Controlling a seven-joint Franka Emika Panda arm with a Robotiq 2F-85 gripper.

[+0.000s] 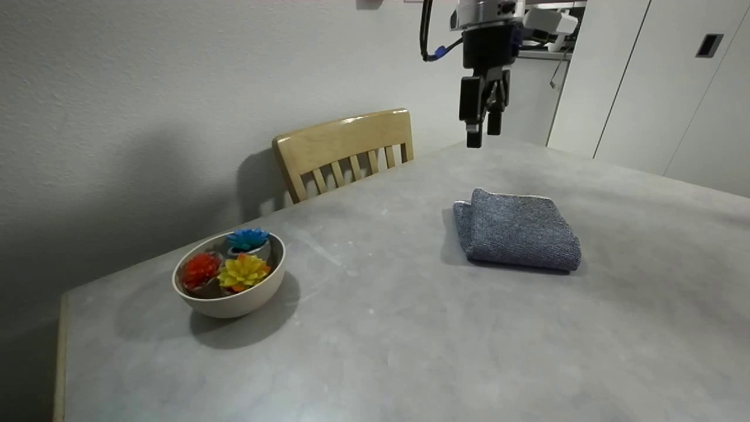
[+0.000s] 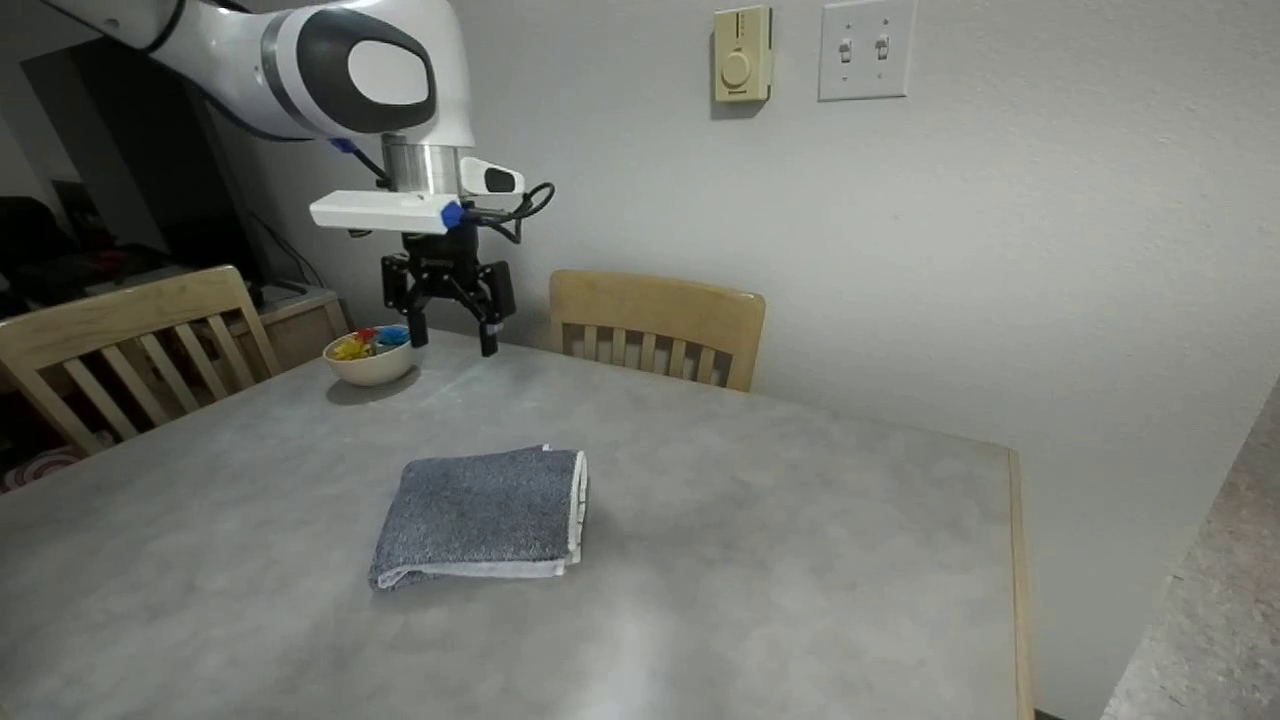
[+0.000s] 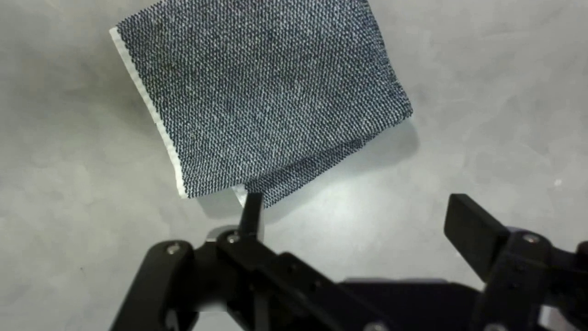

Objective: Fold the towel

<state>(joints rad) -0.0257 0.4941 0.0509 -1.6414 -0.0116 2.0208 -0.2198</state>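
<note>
The blue-grey towel (image 1: pixel 521 230) lies folded in layers on the table, in both exterior views (image 2: pixel 482 508). Its white hem shows along two sides in an exterior view. In the wrist view the towel (image 3: pixel 275 92) fills the upper middle, its top cut off by the frame. A strip of a lower layer sticks out beneath the top layer on the near side. My gripper (image 1: pixel 484 135) is open and empty, pointing down, high above the table and apart from the towel. It also shows in the other views (image 2: pixel 453 342) (image 3: pixel 354 204). In the wrist view the left finger overlaps the strip's corner.
A white bowl (image 1: pixel 249 302) holding red, yellow and blue artificial plants stands near a table edge, in both exterior views (image 2: pixel 372 371). A wooden chair (image 1: pixel 345 139) stands against the table by the wall. Another wooden chair (image 2: pixel 135 312) stands at the far left in an exterior view.
</note>
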